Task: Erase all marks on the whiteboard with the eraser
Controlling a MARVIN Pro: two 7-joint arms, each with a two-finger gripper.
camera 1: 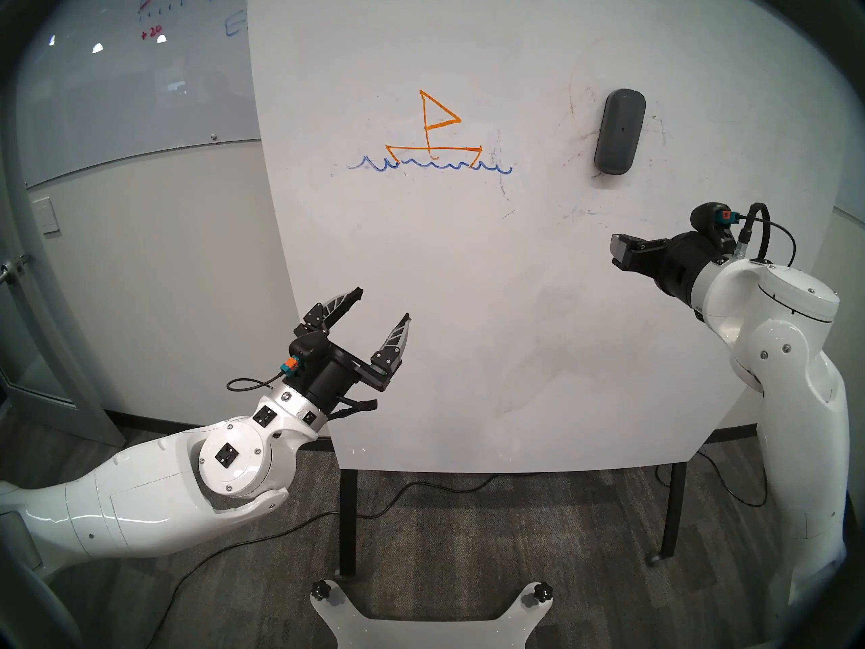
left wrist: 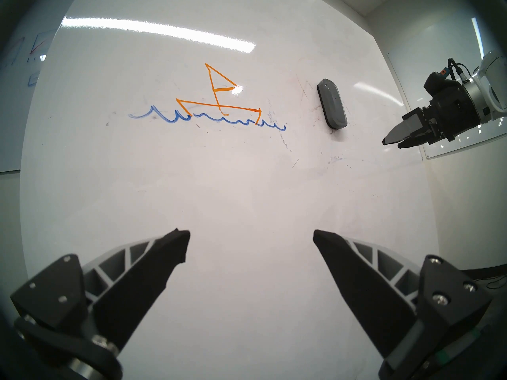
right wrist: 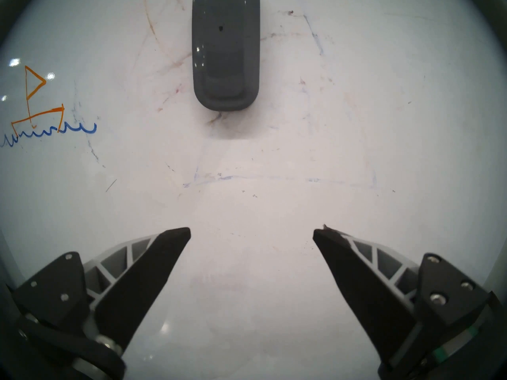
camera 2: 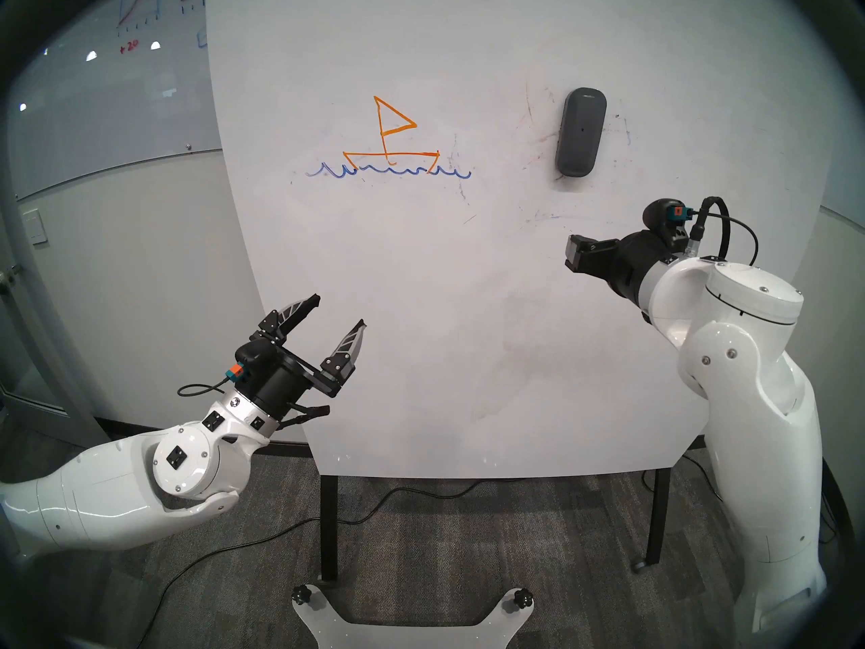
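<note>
Dark grey eraser [camera 1: 619,138] stuck upright on whiteboard [camera 1: 468,306], above and clear of right gripper [right wrist: 251,231], right of orange sailboat [camera 1: 433,133] and blue wavy line [camera 1: 428,165]. Right gripper level, aimed at board below eraser, fingers wide apart, empty. Left gripper [camera 1: 384,306] low, angled upward, likewise spread and empty.

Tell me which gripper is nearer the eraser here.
Right. The right gripper hangs open just below the eraser, which sits straight ahead in its wrist view. The left gripper, also open, is low and far to the eraser's left, below the sailboat.
</note>
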